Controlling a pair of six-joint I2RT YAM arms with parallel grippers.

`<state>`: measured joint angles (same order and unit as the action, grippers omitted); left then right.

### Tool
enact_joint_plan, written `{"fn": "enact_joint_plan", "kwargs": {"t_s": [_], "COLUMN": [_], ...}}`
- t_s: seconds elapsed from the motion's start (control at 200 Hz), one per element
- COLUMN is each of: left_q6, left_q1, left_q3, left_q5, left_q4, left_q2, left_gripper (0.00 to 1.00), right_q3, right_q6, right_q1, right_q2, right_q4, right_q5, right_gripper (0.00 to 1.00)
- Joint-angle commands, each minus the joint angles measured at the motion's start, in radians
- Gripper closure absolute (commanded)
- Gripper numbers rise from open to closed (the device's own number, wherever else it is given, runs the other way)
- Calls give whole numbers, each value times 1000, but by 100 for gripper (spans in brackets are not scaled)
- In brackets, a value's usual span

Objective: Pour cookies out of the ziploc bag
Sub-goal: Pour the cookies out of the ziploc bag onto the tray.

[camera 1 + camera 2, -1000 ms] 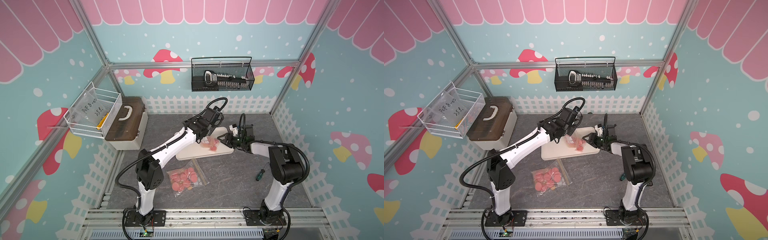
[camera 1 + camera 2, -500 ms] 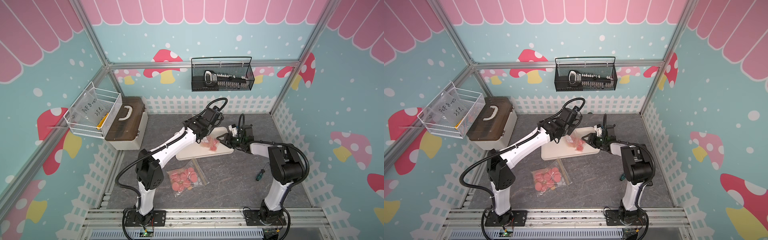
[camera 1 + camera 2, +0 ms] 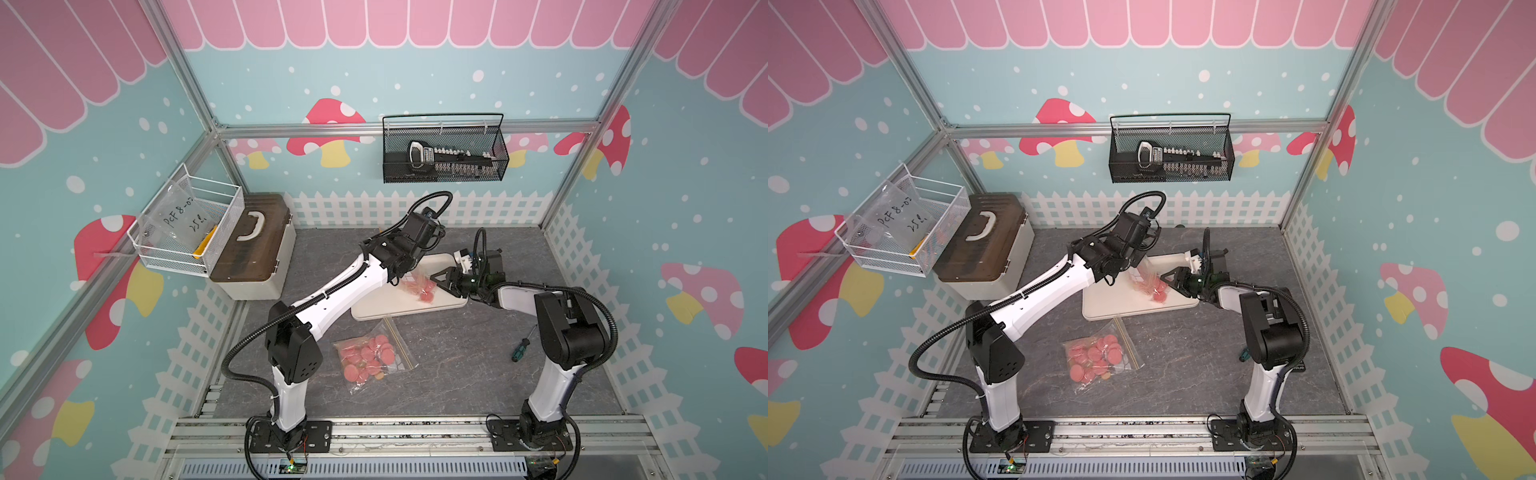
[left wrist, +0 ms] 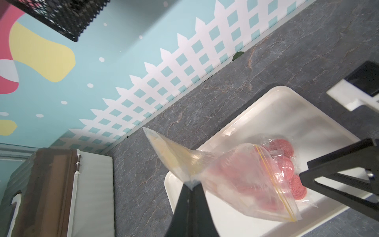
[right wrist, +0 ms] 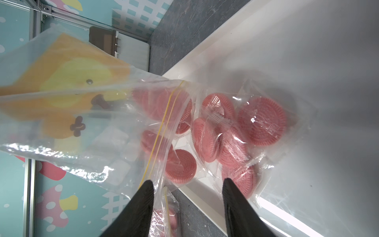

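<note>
My left gripper (image 4: 191, 185) is shut on a bottom corner of the clear ziploc bag (image 4: 235, 174), which hangs tilted over the white tray (image 4: 287, 115). The bag's yellow-zip mouth points down at the tray. Several pink cookies (image 5: 261, 123) in clear wrappers lie spilled on the tray just outside the mouth, and more sit inside the bag (image 5: 82, 115). My right gripper (image 5: 186, 184) is open at the mouth, with one finger against the plastic edge and nothing pinched. In both top views the bag (image 3: 411, 279) (image 3: 1144, 274) hangs between the two grippers.
A second clear bag of pink cookies (image 3: 372, 359) lies on the table in front of the tray (image 3: 399, 309). A green-handled screwdriver (image 3: 521, 349) lies near the right arm. A brown-lidded toolbox (image 3: 253, 245) and a white wire basket (image 3: 187, 224) stand at the left, and a black wire basket (image 3: 444, 153) hangs on the back wall.
</note>
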<state>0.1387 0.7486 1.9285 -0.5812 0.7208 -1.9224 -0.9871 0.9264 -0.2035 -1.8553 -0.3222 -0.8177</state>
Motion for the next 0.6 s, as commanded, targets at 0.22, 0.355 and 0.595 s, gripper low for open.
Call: {"fn": "enact_joint_plan", "kwargs": {"t_s": [0.22, 0.355, 0.595], "left_q6": [9, -4, -21], "left_q1": [3, 1, -5], "left_q3": [-60, -83, -117], "left_q5": [-28, -37, -39], "left_q4": [-6, -7, -21], "left_q2": [57, 63, 83], "left_gripper": [100, 100, 100], "right_q3": [-40, -48, -49], "right_q6": [12, 12, 8], "right_q1": [-17, -22, -27], "right_q2": [7, 2, -2], "right_q4": [-15, -15, -12], "right_q5": [-14, -14, -15], "right_gripper": [46, 46, 46]}}
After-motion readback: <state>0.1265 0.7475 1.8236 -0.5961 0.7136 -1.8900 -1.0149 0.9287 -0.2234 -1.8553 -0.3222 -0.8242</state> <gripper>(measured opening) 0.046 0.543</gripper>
